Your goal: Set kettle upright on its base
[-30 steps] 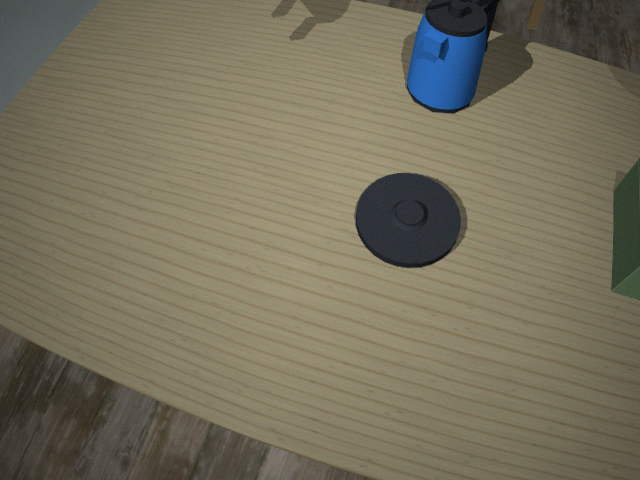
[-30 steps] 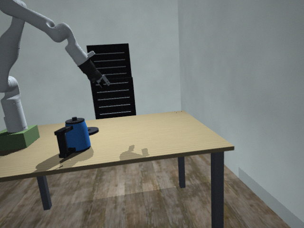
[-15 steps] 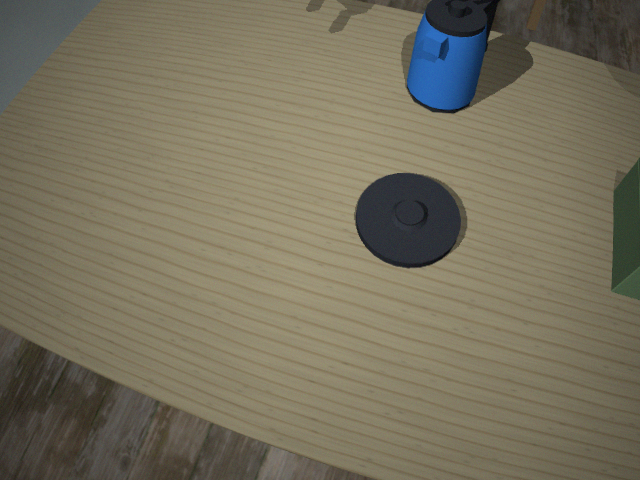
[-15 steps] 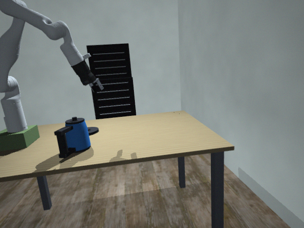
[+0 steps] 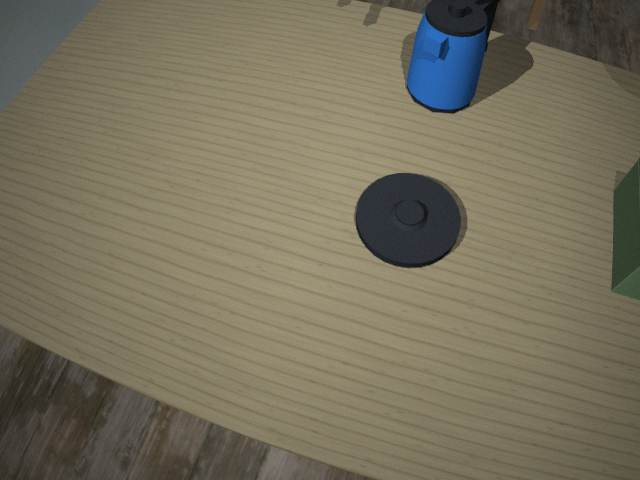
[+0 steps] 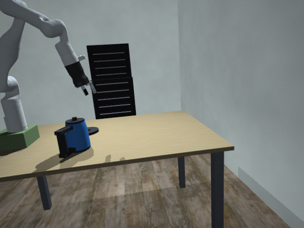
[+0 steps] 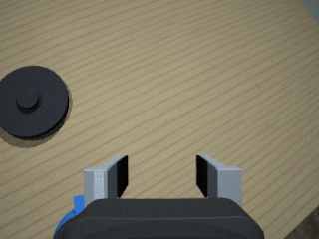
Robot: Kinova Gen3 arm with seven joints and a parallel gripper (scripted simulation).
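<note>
Standing upright, kettle (image 5: 445, 67) cropped at top edge, base (image 5: 408, 219) apart, gripper (image 7: 161, 177) spread, empty.

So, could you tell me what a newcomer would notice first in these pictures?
Probably the blue kettle, standing upright on the wooden table near the arm's green block. Next, its round black base lies bare, apart from the kettle. The gripper hangs open and empty high above both.
</note>
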